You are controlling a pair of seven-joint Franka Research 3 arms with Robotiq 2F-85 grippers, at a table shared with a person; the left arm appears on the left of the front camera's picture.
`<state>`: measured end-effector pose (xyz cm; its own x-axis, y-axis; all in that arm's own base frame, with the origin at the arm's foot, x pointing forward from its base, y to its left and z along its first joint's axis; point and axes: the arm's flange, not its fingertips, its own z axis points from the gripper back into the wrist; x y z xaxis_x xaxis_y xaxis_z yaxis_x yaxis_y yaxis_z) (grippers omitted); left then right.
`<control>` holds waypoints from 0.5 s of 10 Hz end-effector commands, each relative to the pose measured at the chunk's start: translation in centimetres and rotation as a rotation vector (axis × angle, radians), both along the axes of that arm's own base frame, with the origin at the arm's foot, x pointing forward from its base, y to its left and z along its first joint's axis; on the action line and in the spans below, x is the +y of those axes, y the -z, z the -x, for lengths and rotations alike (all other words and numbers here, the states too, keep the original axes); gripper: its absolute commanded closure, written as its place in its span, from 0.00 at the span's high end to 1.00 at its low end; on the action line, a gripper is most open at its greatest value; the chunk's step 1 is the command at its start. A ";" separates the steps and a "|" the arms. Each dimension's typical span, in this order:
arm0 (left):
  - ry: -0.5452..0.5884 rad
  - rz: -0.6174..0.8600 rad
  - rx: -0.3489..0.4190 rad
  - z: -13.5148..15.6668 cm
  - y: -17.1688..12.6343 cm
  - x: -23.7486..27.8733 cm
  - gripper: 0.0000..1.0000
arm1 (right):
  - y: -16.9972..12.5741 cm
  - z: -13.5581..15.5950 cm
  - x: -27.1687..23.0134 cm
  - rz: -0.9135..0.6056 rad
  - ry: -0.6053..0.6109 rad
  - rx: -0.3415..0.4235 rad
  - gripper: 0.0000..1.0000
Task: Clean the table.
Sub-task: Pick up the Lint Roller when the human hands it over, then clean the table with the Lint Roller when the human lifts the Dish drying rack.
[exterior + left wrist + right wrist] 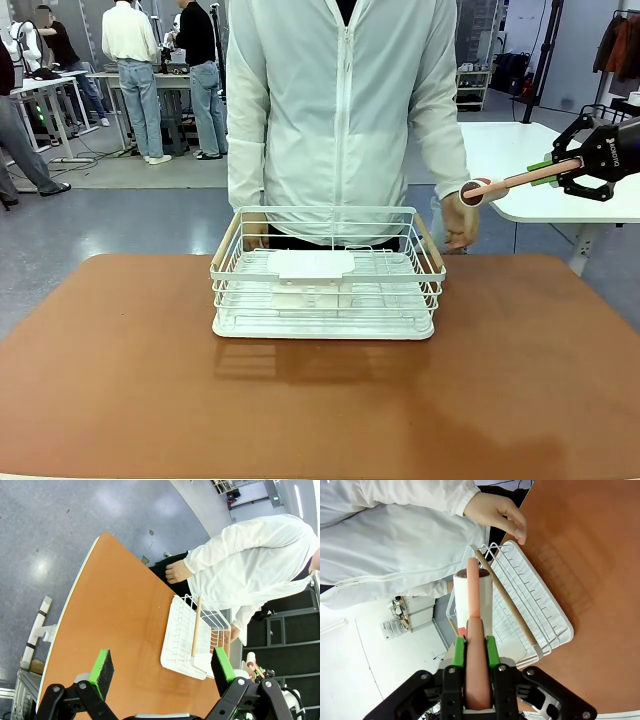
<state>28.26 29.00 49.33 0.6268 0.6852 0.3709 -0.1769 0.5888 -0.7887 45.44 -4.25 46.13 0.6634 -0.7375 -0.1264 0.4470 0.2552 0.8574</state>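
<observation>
The table (320,400) has a wide terracotta top, also seen in the left wrist view (115,620). At the upper right of the front view, my right gripper (548,170) is shut on the pink handle of a lint roller (510,183), held in the air beyond the table's far right corner. The roller's white roll (474,595) points toward the person. My right gripper (475,650) clamps the handle between its green pads. Above the table's left side, my left gripper (162,666) hangs open with nothing in it.
A white wire basket (228,270) with wooden handles stands at the table's far middle and holds a white insert (310,265). A person in a white jacket stands behind it, one hand (460,222) by its right end. A white-topped table (540,160) stands back right.
</observation>
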 end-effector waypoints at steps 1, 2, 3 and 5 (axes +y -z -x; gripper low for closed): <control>0.015 0.002 -0.025 0.0 0.2 0.4 1.00 | -0.3 0.0 0.1 -0.012 0.000 0.004 0.06; 0.015 0.002 -0.025 0.0 0.2 0.4 1.00 | -0.3 0.0 0.1 -0.012 0.000 0.004 0.06; 0.015 0.002 -0.025 0.0 0.2 0.4 1.00 | -0.3 0.0 0.1 -0.012 0.000 0.004 0.06; 0.015 0.002 -0.025 0.0 0.2 0.4 1.00 | -0.3 0.0 0.1 -0.012 0.000 0.004 0.06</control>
